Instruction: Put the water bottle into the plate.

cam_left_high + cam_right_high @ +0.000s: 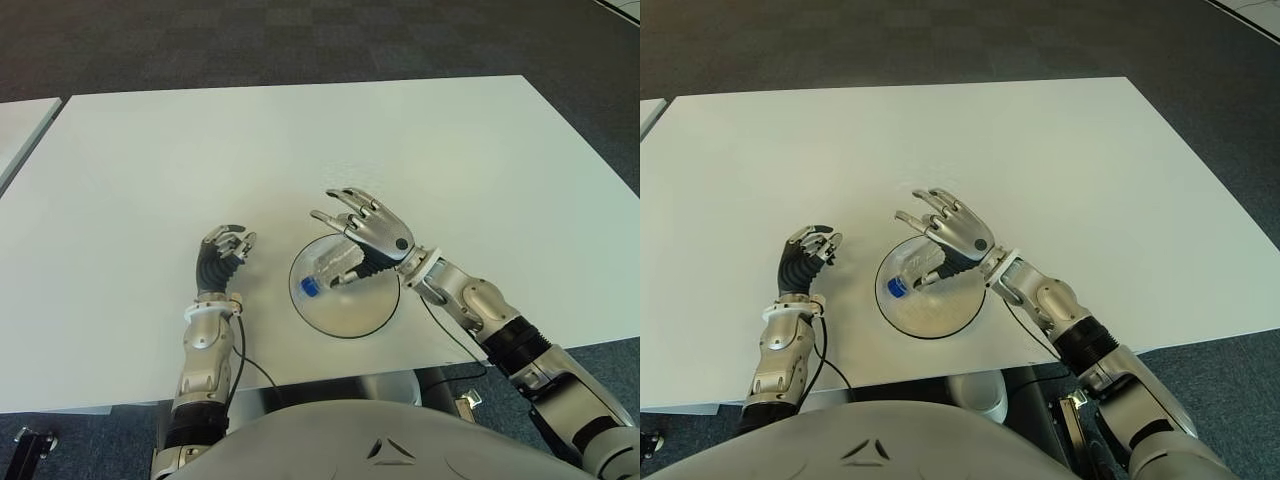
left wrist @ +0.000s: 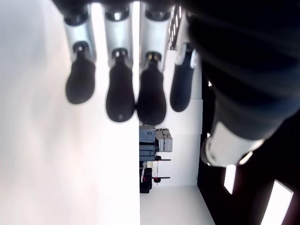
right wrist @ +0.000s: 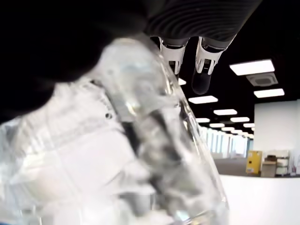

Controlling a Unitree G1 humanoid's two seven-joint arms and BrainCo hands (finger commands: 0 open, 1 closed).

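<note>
A clear water bottle (image 1: 335,268) with a blue cap (image 1: 309,288) lies on its side inside the round transparent plate (image 1: 345,325), cap pointing left and toward the table's front edge. My right hand (image 1: 362,228) hovers just over the bottle's far end with its fingers spread, not wrapped around it. In the right wrist view the bottle (image 3: 117,154) fills the picture right under the palm, and two straight fingertips (image 3: 201,70) stick out past it. My left hand (image 1: 224,250) shows to the left of the plate, loosely curled fingertips (image 2: 119,93) holding nothing.
The plate sits near the front edge of a white table (image 1: 300,150). A second white table (image 1: 20,125) borders it at the far left. A thin black cable (image 1: 250,365) runs by my left forearm. Dark carpet surrounds the tables.
</note>
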